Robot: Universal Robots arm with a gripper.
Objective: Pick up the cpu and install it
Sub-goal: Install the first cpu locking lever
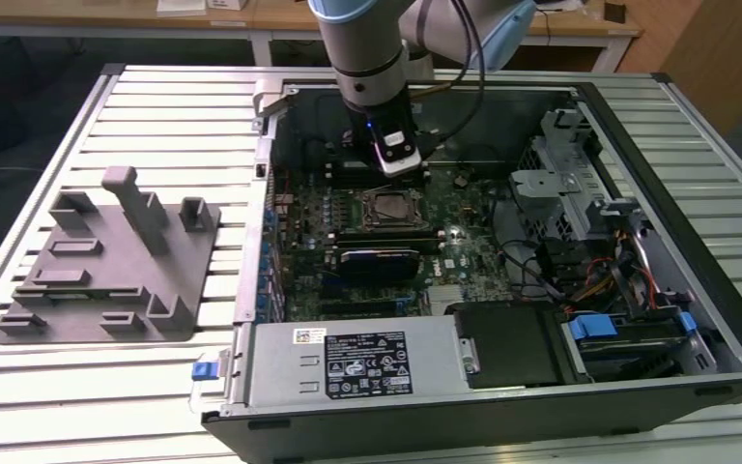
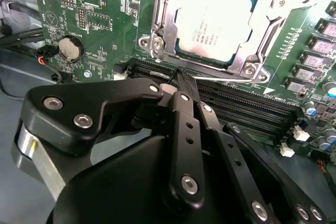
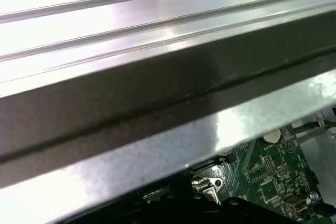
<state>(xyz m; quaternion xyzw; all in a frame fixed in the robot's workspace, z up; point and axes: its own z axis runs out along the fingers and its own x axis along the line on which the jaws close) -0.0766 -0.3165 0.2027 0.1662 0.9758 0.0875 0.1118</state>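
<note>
I find the pincer (image 2: 181, 80) clenched, empty; the cpu (image 2: 212, 22) sits flat in its socket (image 2: 157, 30), silver top showing.

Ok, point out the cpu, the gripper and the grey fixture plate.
cpu (image 2: 214, 22), second wrist view, middle of its silver top.
gripper (image 2: 181, 80), second wrist view, at its fingertips.
grey fixture plate (image 1: 69, 290), exterior view, flat base.

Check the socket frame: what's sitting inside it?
The cpu lies flat inside the socket frame, silver top up. Its underside and the contacts beneath are covered.
</note>
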